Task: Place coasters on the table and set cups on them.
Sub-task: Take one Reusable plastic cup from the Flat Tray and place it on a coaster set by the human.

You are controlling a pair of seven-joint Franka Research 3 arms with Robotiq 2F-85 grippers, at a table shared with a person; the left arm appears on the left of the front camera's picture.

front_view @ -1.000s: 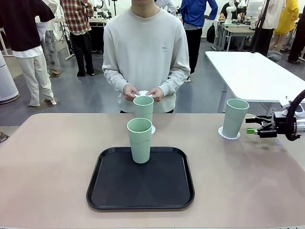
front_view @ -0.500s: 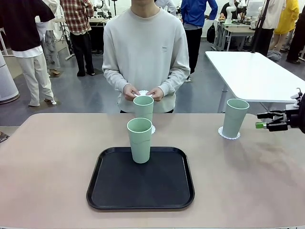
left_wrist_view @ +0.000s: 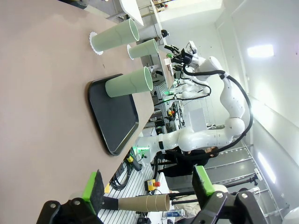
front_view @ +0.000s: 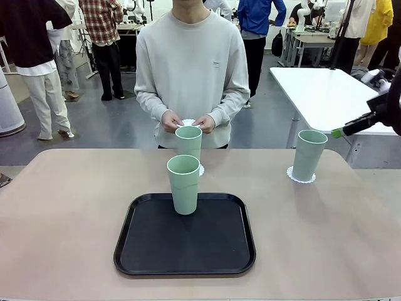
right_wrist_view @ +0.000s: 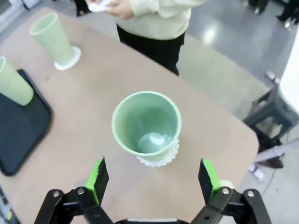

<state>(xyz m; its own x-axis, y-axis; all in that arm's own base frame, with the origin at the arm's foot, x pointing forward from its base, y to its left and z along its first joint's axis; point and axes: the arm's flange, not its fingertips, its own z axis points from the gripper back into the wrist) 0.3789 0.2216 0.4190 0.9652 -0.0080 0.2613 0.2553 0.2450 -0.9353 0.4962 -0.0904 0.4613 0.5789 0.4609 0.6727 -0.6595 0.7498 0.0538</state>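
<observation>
In the front view we see the matte tan table (front_view: 69,207) with its rounded corners. On it lies a black tray (front_view: 213,251), shallow-lipped and round-cornered too. The near cup (front_view: 183,185), a tapered, handleless tumbler of pale mint plastic, stands upright in the tray's far half. Just behind it the middle cup (front_view: 188,143) stands on the table on the middle doily (front_view: 201,170), of which we see a scalloped white edge. Well to the right, the right cup (front_view: 309,155) stands on the right doily (front_view: 301,178), whose lacy rim shows around the base. The person's hands (front_view: 171,120) meet at the waist, pinching a third doily (front_view: 188,121). The right gripper (front_view: 341,132) hangs above and to the right of the right cup, apart from it, with a green-tipped finger slanting down toward it.

In the left wrist view, rolled sideways, the left gripper (left_wrist_view: 147,186) hangs over the near part of the table. Its jaws are spread wide with nothing between them. Beyond lie the tray and all three cups, and the white, jointed right arm (left_wrist_view: 229,98) curves at the far side.

In the right wrist view we look down into the smooth round mouth of the right cup (right_wrist_view: 146,122), with its doily's frill (right_wrist_view: 161,160) showing beneath. The right gripper (right_wrist_view: 153,179) is above it, jaws spread wider than the rim and gripping nothing. Farther off stand the middle cup (right_wrist_view: 51,35) and the near cup (right_wrist_view: 13,84).
</observation>
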